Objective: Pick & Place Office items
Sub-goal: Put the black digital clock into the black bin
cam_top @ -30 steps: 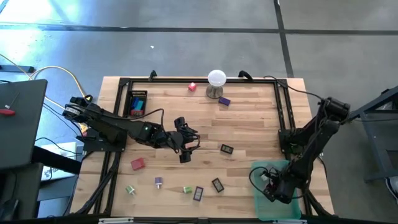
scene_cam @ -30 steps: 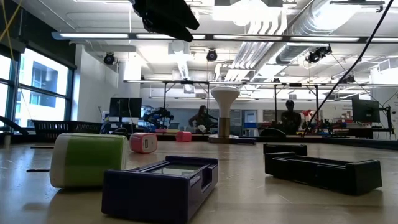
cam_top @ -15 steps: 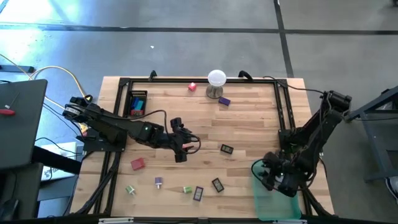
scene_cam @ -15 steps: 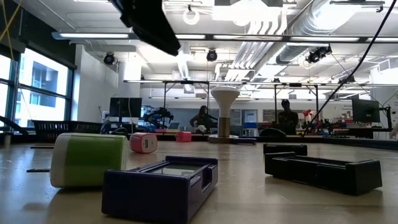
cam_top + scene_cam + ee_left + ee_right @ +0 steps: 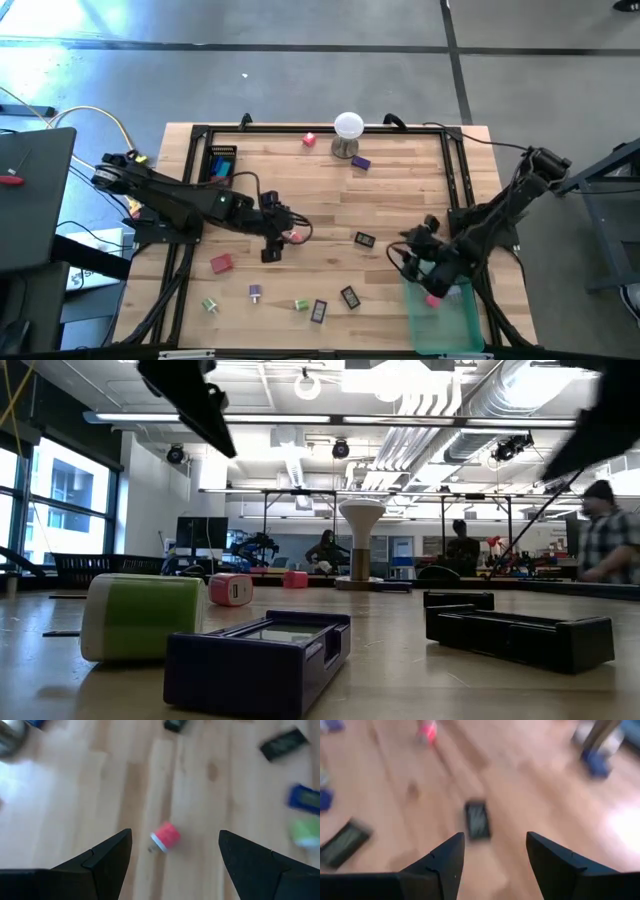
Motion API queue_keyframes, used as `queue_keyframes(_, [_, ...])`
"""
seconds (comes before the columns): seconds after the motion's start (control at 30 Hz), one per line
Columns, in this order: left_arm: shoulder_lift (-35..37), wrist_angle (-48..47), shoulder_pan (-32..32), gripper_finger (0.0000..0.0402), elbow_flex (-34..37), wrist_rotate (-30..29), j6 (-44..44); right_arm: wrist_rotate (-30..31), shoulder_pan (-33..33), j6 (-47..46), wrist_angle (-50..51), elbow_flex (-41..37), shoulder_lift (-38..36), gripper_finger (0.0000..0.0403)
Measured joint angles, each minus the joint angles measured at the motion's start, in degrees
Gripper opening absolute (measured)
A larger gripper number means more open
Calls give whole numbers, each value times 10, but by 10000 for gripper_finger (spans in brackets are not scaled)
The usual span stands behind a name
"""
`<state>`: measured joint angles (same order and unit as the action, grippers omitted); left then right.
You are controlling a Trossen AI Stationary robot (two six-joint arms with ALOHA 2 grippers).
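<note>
My left gripper (image 5: 277, 236) (image 5: 175, 834) hangs open above the table's left middle. A small pink piece (image 5: 293, 237) (image 5: 165, 836) lies on the wood just ahead of its fingers, untouched. My right gripper (image 5: 405, 255) (image 5: 495, 836) hangs open by the far left corner of the green bin (image 5: 462, 322), pointing at a black piece (image 5: 365, 240) (image 5: 477, 820) on the table. Other office items lie about: a red block (image 5: 221, 263), green pieces (image 5: 209, 305) (image 5: 300, 304), dark pieces (image 5: 319, 311) (image 5: 349, 297), a pink one (image 5: 309, 139) and a purple one (image 5: 361, 162).
A white ball on a metal stand (image 5: 348, 130) is at the far edge. An open box (image 5: 221, 165) with coloured pieces sits far left. Something pink (image 5: 433, 298) lies in the bin. A black frame (image 5: 320, 130) rims the table. A person (image 5: 600, 530) walks in the room behind.
My left gripper has drawn back toward the table's left edge and tipped, away from the pink piece, which stays on the wood. My right gripper has risen out of the green bin, swung toward the table's middle and rolled at the wrist.
</note>
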<state>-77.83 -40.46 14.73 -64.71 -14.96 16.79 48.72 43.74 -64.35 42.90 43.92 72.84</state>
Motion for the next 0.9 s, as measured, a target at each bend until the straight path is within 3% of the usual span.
queue_keyframes(0.13, [33,-52,-37,291,0,105,-5,23,-54,128,-70,0,0,201])
queue_keyframes(0.23, [59,-101,-69,291,0,118,-18,-5,-93,203,-117,0,0,201])
queue_keyframes(0.33, [79,-136,-103,291,0,119,-20,-80,-139,263,-141,0,0,201])
queue_keyframes(0.63, [96,-148,-173,291,21,181,-56,-286,-222,322,-150,-1,7,201])
queue_keyframes(0.9, [96,-75,-195,291,67,179,-58,-284,-229,319,-154,-1,7,201])
